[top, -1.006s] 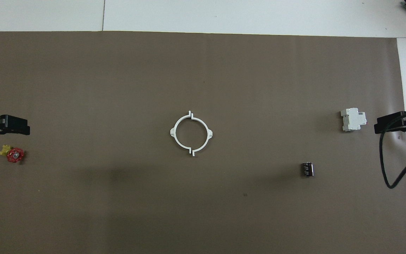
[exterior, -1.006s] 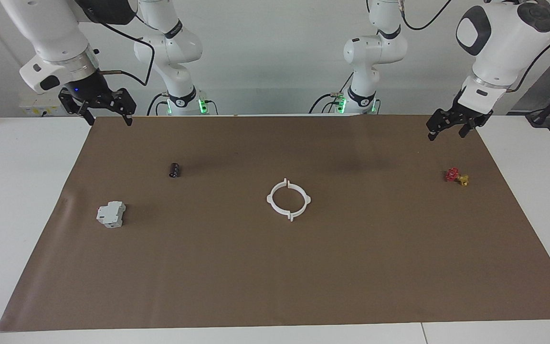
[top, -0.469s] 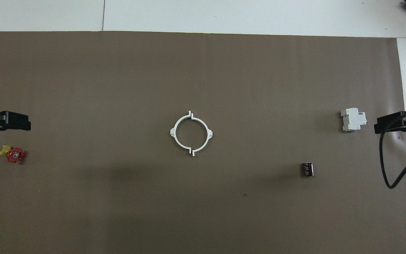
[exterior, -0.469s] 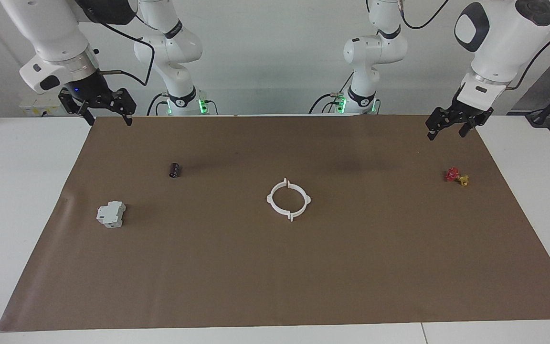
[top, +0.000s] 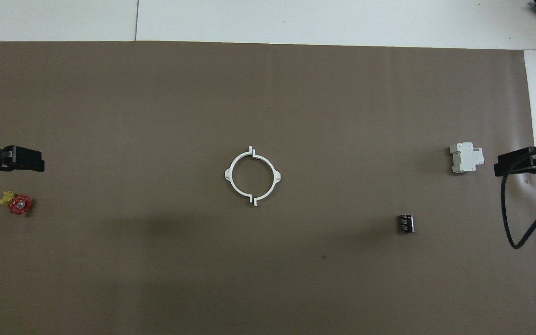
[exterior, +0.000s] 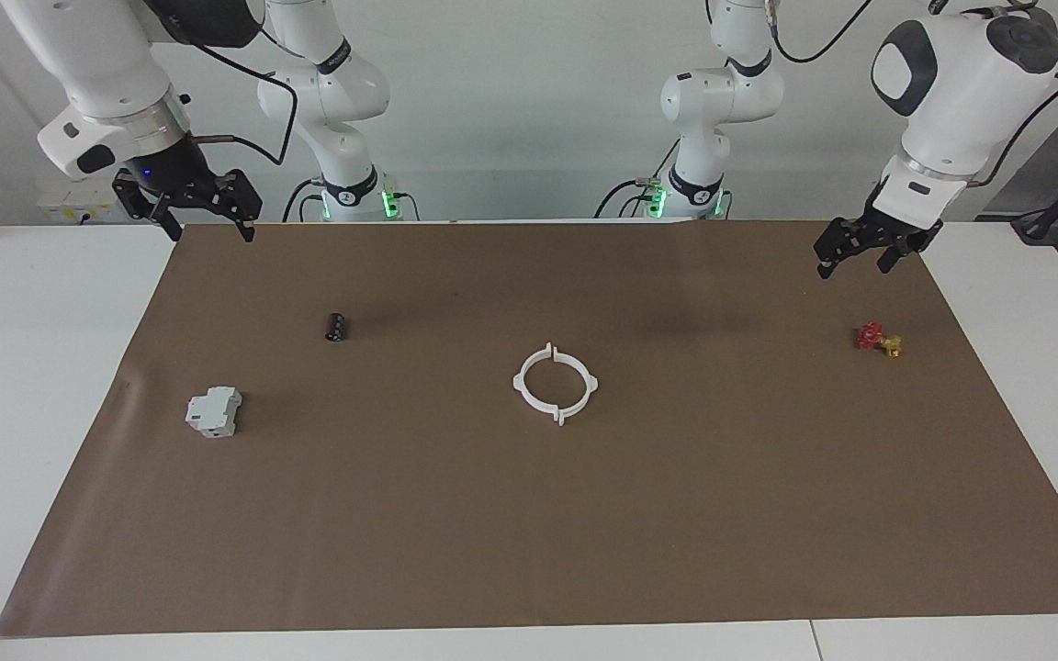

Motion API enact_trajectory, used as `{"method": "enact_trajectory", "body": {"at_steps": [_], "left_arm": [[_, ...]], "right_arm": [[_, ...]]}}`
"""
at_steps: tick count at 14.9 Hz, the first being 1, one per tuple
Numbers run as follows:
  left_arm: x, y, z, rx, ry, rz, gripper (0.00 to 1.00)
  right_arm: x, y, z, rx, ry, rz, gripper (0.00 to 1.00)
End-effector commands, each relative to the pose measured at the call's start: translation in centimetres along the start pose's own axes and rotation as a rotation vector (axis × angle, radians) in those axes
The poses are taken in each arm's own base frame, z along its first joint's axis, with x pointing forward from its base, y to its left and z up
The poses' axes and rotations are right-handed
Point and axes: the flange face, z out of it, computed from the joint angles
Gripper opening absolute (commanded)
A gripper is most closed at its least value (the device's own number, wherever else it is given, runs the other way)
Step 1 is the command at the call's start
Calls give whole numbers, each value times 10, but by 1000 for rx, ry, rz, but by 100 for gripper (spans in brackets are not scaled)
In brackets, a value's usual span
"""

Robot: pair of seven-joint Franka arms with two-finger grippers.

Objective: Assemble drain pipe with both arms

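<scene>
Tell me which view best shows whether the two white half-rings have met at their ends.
The overhead view. It looks almost straight down on the drain pipe, so the round outline and both seams, with the end tabs side by side, read plainly. The facing view shows the same ring slantwise and flattened, so its seams are harder to judge.

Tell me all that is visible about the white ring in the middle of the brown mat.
The drain pipe is a thin white ring that looks like plastic, made of two half-ring arcs set together, with four small tabs pointing outward. At two of the tabs the arc ends meet with a slight offset, plain in the overhead view. It lies flat on the brown mat, about at its centre, with the mat showing through its open middle. Nothing else touches it.
</scene>
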Motion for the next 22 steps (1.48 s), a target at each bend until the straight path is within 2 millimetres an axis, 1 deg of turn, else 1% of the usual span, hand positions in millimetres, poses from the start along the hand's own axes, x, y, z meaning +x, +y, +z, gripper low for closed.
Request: {"method": "enact_trajectory", "body": {"at_steps": [1, 3, 4, 5, 6, 8, 9, 11, 13, 14, 16, 18, 19, 22], "left_arm": [[16, 7, -15, -8, -38, -1, 100], [17, 10, -8, -7, -58, 5, 100], [21, 12, 2, -6, -88, 10, 100], [30, 22, 8, -5, -111, 24, 100], [35, 26, 12, -7, -120, 30, 100], [33, 24, 6, -9, -130, 24, 100], [34, 19, 1, -10, -119, 16, 100], [35, 14, -10, -14, -89, 8, 100], [37, 12, -29, -10, -50, 7, 100], [36, 11, -30, -8, -49, 7, 100], [31, 4, -42, -10, -24, 1, 100], [32, 2, -40, -10, -22, -1, 100], [36, 1, -34, -9, -32, -4, 100], [32, 3, -38, -10, -19, 4, 100]], "right_arm": [[-6, 1, -3, 25, -11, -7, 100], [-6, 1, -3, 25, -11, -7, 100], [-6, 1, -3, 25, -11, -7, 100], [-6, 1, -3, 25, -11, -7, 100], [-6, 1, -3, 25, -11, -7, 100], [-6, 1, -3, 25, -11, -7, 100], [-6, 1, -3, 25, -11, -7, 100], [-6, 1, -3, 25, -11, -7, 100], [-6, 1, -3, 25, -11, -7, 100], [-6, 1, -3, 25, -11, -7, 100], [-6, 1, -3, 25, -11, -7, 100], [-6, 1, -3, 25, -11, -7, 100], [-6, 1, -3, 25, -11, -7, 100], [-6, 1, -3, 25, -11, -7, 100]]}}
